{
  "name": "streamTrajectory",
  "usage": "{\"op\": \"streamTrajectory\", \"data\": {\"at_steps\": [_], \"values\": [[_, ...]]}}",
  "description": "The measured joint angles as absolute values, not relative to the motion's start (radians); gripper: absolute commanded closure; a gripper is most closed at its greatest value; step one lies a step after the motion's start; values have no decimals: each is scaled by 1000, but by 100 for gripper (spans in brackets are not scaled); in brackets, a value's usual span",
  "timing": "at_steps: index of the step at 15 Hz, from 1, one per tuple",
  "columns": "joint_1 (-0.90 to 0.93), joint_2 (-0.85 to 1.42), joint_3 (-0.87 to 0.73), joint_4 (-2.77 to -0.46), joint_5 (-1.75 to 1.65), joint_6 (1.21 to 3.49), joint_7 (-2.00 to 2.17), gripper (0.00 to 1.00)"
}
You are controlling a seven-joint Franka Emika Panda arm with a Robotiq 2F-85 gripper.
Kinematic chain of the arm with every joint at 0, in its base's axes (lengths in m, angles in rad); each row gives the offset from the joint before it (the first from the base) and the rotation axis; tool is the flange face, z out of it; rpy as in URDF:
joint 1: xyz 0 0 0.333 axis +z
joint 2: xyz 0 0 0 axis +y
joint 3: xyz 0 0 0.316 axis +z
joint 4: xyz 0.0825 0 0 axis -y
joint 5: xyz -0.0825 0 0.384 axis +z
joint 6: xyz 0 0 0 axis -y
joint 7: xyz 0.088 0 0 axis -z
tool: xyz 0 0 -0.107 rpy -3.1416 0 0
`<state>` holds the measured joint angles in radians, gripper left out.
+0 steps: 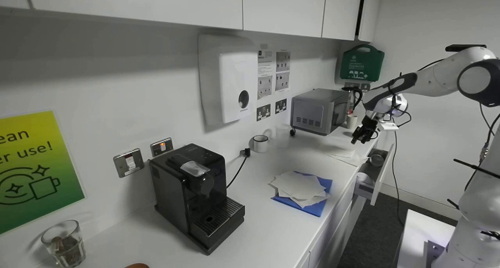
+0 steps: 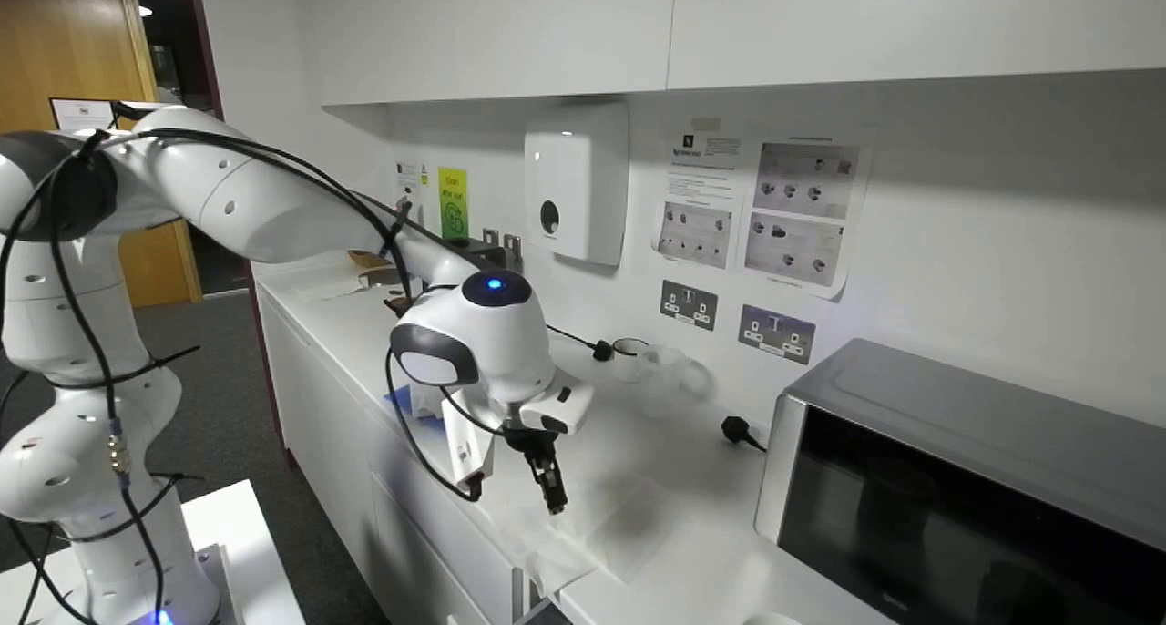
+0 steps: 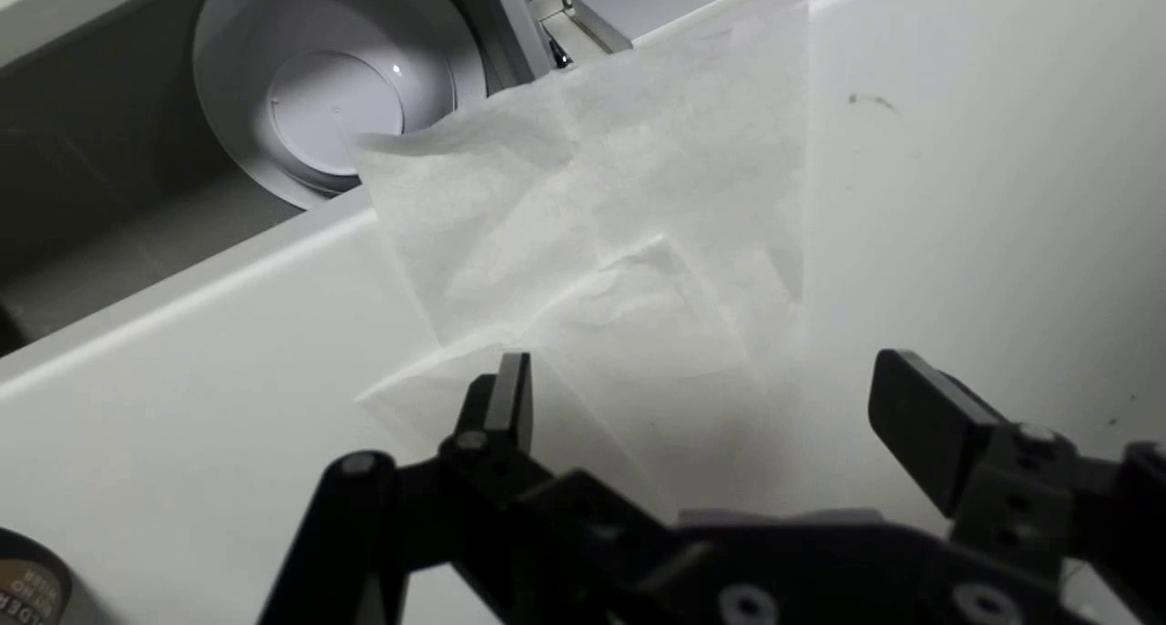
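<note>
one gripper (image 3: 706, 370), fingers spread wide, holding nothing, hangs over the near paper sheet (image 3: 629, 361); gap height hard to judge. near left in the wrist view, a round dark-rimmed item (image 3: 27, 570), cut off by the frame. near paper sheet lies on the countertop (image 3: 984, 197), seems to overlap the far paper sheet (image 3: 629, 169), far edge a bit raised. far paper sheet runs past the counter edge (image 3: 182, 292), far-left corner jutting over the white bowl (image 3: 332, 106) in the pulled-out drawer (image 3: 100, 188); can't tell if they touch. risks, as judged: far paper sheet could slip into the drawer, part of it being unsupported; a low sweep could drag both, thin and overlapping; going too low could jam fingertips on the countertop. drop-off is far and left; more countertop stretches right, so sideways room looks better there. farther along the counter in an exterior view, the microwave (image 1: 320, 108) limits swings that way.
</note>
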<state>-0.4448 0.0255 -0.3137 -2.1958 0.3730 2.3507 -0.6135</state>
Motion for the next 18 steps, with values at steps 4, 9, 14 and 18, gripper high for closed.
{"op": "streamTrajectory", "data": {"at_steps": [4,9,14,18], "values": [[-434,-105,-320,-2288,308,2351,-567,0],[-356,-270,-315,-2394,171,2350,-563,0],[-268,-408,-278,-2482,94,2348,-523,0],[-216,-469,-219,-2520,41,2348,-424,0]]}}
